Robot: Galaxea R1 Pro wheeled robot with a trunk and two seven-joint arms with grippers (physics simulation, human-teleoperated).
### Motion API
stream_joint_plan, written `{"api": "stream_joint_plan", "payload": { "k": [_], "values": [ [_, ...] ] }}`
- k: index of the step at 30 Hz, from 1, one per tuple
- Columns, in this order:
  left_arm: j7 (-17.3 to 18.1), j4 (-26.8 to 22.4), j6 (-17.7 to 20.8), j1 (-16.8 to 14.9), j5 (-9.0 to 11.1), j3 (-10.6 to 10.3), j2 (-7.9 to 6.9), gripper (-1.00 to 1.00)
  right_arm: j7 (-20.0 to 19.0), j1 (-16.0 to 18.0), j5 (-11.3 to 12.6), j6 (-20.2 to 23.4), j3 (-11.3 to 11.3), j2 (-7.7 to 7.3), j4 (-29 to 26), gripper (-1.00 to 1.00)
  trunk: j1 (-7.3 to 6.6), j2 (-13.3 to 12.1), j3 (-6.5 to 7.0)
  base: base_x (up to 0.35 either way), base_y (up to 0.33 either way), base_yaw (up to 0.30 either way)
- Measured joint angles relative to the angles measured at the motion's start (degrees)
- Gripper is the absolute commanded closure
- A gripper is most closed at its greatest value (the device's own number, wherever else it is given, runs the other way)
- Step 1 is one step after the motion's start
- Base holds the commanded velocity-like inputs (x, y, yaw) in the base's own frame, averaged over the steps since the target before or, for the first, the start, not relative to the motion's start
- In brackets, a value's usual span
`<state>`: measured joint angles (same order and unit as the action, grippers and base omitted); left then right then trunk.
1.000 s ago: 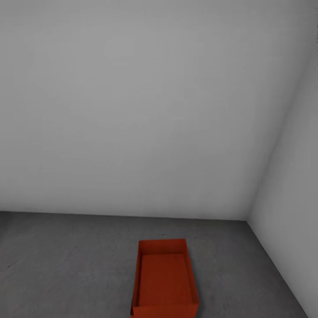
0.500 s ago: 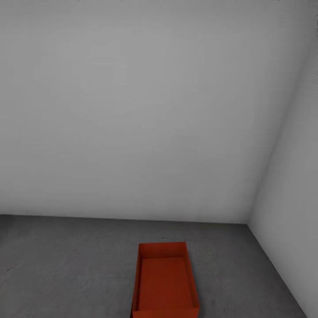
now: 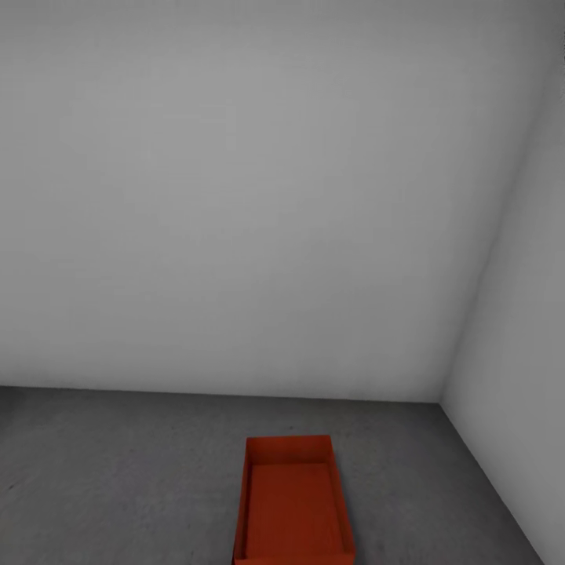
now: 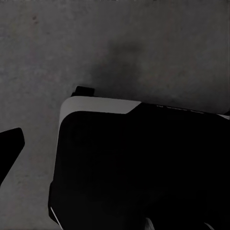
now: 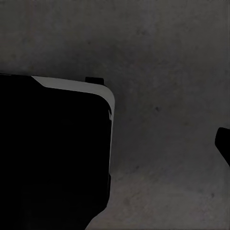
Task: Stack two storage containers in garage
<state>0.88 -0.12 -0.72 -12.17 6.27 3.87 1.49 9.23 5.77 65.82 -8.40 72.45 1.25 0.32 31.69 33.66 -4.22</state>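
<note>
Bare grey wall [image 3: 259, 196] ahead meets a side wall [image 3: 518, 329] in a corner on the right, with lots of open concrete floor [image 3: 118, 479] stretching left. One orange-red storage container [image 3: 292, 502] sits on that floor, bottom centre, long axis pointing straight at the far wall, open top up, nothing inside. Can't tell whether either gripper's fingers are open; the wrist views just give the robot's dark base [image 4: 143, 167] over the concrete.

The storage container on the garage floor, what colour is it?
Orange-red all over, walls and bottom alike. The storage container shows best in the head view, against the dark grey concrete floor.
</note>
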Motion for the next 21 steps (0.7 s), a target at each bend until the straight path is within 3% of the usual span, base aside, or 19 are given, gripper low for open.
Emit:
{"api": "stream_joint_plan", "payload": {
  "k": [21],
  "values": [
    [0.0,0.0,-0.15,0.05,0.08,0.0,0.0,-1.0,0.02,0.0,0.01,-0.04,-0.04,-0.65,-0.03,-1.0,0.0,0.0,0.07,0.0,0.0,0.0]
  ]
}}
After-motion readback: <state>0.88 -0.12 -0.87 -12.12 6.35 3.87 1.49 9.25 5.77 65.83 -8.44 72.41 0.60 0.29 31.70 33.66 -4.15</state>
